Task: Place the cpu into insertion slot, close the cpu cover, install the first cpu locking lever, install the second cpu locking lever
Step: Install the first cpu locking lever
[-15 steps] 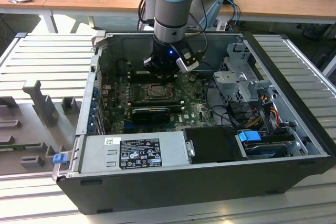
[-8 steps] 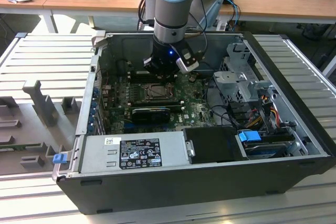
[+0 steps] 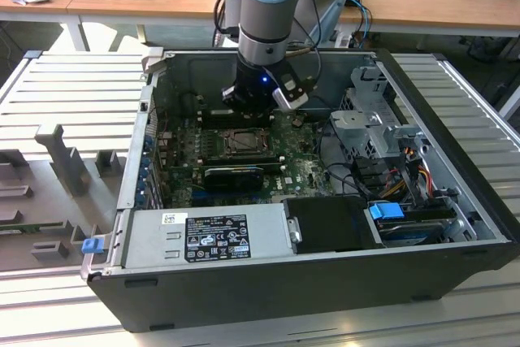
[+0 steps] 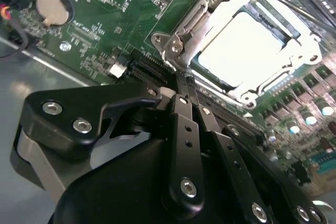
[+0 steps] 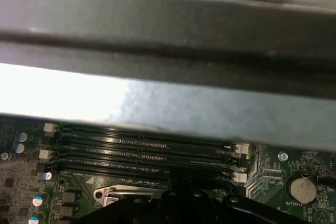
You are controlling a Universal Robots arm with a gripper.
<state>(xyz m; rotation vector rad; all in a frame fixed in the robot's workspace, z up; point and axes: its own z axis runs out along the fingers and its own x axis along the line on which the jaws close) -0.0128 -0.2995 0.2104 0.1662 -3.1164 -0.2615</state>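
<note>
The black two-fingered tool point(image 4: 184, 90) is seen with its fingers drawn together on nothing, its tips brought down close to the corner of the square black-framed insertion slot point(image 4: 247, 51), a pose judged suited to pushing on hardware rather than grasping. The pale silvery square cpu point(image 4: 242, 46) is already seated in the slot, and the thin metal cpu cover frame point(image 4: 210, 3) is laid over its edges. The socket is carried on the green circuit board point(image 4: 121, 9) inside the open black computer case point(image 3: 325, 282).
</note>
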